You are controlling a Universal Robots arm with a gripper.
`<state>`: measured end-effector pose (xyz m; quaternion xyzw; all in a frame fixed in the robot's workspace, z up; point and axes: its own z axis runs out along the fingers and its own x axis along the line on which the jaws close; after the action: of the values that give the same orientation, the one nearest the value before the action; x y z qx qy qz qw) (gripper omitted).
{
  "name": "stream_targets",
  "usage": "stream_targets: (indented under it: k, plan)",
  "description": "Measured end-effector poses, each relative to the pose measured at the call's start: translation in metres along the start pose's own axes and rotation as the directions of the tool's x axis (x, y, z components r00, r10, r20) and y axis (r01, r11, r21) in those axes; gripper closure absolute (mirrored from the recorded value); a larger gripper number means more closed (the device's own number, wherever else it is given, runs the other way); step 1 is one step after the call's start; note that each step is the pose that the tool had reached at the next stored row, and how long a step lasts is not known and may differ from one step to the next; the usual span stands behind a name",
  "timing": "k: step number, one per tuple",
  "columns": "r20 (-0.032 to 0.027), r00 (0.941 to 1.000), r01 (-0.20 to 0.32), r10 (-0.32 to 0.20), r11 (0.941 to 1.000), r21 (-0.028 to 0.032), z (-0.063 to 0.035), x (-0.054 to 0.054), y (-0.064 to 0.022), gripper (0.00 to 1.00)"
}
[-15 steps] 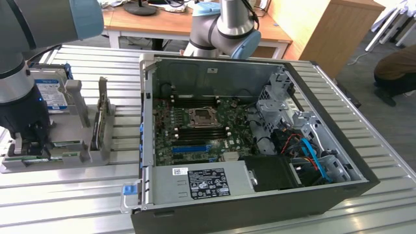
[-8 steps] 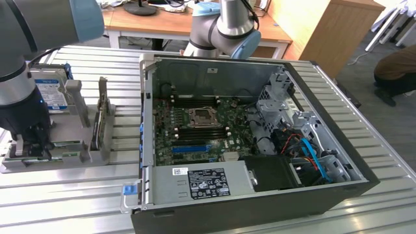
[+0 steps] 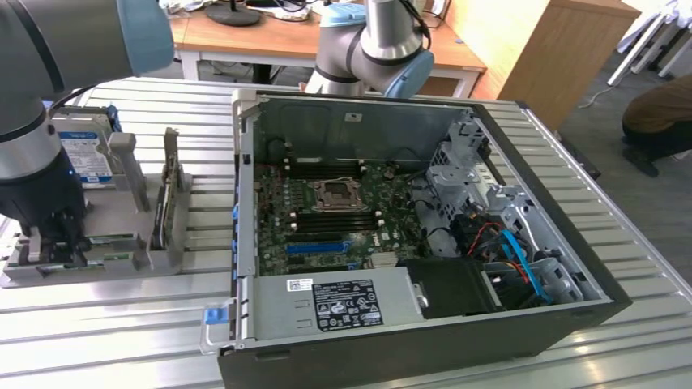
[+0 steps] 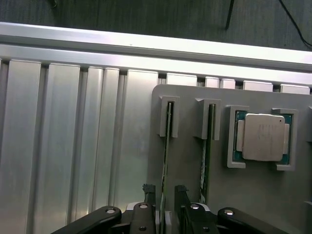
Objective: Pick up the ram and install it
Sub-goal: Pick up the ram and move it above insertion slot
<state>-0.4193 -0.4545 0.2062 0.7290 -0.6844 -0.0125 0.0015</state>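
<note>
Two slim green ram sticks stand on edge in slots of a grey holder (image 4: 185, 97). One ram stick (image 4: 165, 156) runs straight between my fingertips; the second stick (image 4: 207, 146) stands in the slot beside it. My gripper (image 4: 164, 191) is open and straddles the first stick, with a small gap on each side of it. In the exterior view my gripper (image 3: 54, 241) is down at the holder (image 3: 162, 259), at the exterior view's left of the open computer case (image 3: 540, 267). Inside the case, the motherboard (image 3: 324, 212) lies bare with its dark memory slots.
A processor chip (image 4: 263, 136) sits in a pocket of the holder next to the sticks. A hard drive (image 3: 87, 154) and a dark expansion card (image 3: 168, 190) stand upright on the holder. A long blue slot (image 3: 319, 243) and a power supply (image 3: 340, 301) lie inside the case. A person (image 3: 659, 113) sits at the far right.
</note>
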Motion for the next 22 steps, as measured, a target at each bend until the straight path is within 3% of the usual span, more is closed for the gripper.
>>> stream_targets:
  k: [22]
  plan:
    - [0.0001,1.0000,0.000,0.000,1.0000,0.0000,0.0041,0.0005,-0.0061,0.70]
